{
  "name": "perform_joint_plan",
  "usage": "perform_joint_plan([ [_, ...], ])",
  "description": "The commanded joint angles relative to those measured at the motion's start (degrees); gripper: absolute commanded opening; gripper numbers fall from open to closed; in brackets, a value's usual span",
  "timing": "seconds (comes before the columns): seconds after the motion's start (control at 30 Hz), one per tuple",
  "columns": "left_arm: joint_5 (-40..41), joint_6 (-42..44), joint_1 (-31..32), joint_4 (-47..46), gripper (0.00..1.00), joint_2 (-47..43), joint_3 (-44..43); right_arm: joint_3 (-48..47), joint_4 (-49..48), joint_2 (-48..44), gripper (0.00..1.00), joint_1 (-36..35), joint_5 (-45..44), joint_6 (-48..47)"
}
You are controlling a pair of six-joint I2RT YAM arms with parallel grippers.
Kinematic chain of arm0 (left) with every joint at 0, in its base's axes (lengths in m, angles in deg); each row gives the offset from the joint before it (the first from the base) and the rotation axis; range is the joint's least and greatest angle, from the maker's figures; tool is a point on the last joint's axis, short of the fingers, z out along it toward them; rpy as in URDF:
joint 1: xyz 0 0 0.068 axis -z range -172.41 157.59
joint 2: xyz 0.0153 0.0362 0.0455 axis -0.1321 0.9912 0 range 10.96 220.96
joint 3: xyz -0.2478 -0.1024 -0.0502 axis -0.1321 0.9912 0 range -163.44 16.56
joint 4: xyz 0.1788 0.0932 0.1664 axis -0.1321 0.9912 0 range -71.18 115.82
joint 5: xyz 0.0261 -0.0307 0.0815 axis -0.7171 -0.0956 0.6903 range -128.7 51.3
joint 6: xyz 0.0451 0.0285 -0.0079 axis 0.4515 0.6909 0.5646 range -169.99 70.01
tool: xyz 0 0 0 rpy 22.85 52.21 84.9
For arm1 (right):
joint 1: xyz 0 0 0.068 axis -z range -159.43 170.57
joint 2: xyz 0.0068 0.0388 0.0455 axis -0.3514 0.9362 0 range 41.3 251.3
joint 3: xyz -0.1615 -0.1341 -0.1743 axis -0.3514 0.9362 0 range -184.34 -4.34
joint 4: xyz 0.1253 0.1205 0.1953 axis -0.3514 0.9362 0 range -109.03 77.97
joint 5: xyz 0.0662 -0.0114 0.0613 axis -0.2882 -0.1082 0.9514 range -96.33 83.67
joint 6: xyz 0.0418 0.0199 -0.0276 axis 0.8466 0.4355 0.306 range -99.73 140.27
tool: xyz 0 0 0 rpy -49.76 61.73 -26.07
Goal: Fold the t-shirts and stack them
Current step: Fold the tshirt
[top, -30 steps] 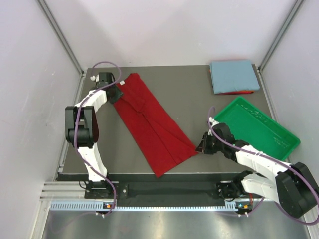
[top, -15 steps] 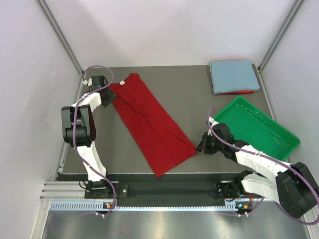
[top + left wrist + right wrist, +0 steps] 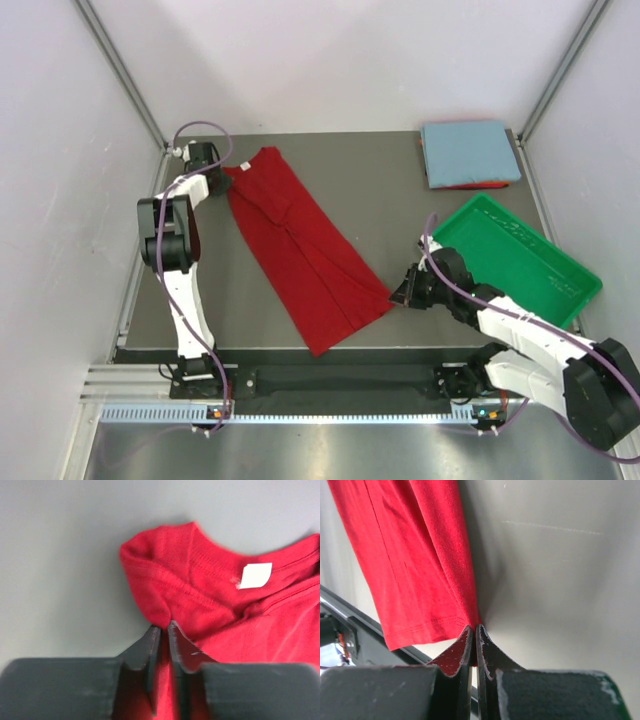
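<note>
A dark red t-shirt point(image 3: 300, 240), folded lengthwise into a long strip, lies diagonally across the table. My left gripper point(image 3: 222, 180) is closing on its collar end; in the left wrist view the jaws point(image 3: 164, 630) pinch red cloth beside the white neck label point(image 3: 255, 575). My right gripper point(image 3: 400, 293) is shut on the hem corner of the same shirt point(image 3: 420, 565), its tips point(image 3: 473, 628) pinching the cloth. A folded light blue t-shirt point(image 3: 468, 152) lies on a folded red one point(image 3: 470, 186) at the back right.
A green plastic tray point(image 3: 515, 258) stands at the right, just behind my right arm. The table's front edge point(image 3: 300, 352) runs close to the shirt's lower corner. Metal frame posts stand at the back corners.
My left gripper has shifted left and back and come down, and is now closing on the collar end. My right gripper has stayed at the hem corner.
</note>
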Motion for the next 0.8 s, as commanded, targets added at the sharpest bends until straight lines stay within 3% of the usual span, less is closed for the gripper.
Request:
perform_joint_plan([
  [0.0, -2.74, 0.94, -0.30, -3.20, 0.13, 4.34, -4.48, 0.64, -3.04, -1.14, 0.01, -1.33, -0.41, 3.07],
  [0.07, -6.34, -0.11, -0.13, -4.61, 0.05, 6.53, -5.72, 1.43, -3.04, -1.22, 0.00, -1.68, -1.47, 4.64],
  [0.2, -12.31, -2.57, 0.22, -8.74, 0.00, 10.41, -9.58, 4.15, -4.35, -3.76, 0.00, -2.74, -4.80, 8.60],
  [0.4, -19.43, -5.12, 2.77, -17.53, 0.00, 15.42, -13.28, 9.34, -9.89, -7.46, 0.00, -5.46, -8.41, 15.90],
  [0.77, -23.92, -6.88, 7.43, -20.71, 0.01, 20.96, -20.83, 9.26, -12.97, -4.85, 0.02, -13.11, -17.90, 22.75],
])
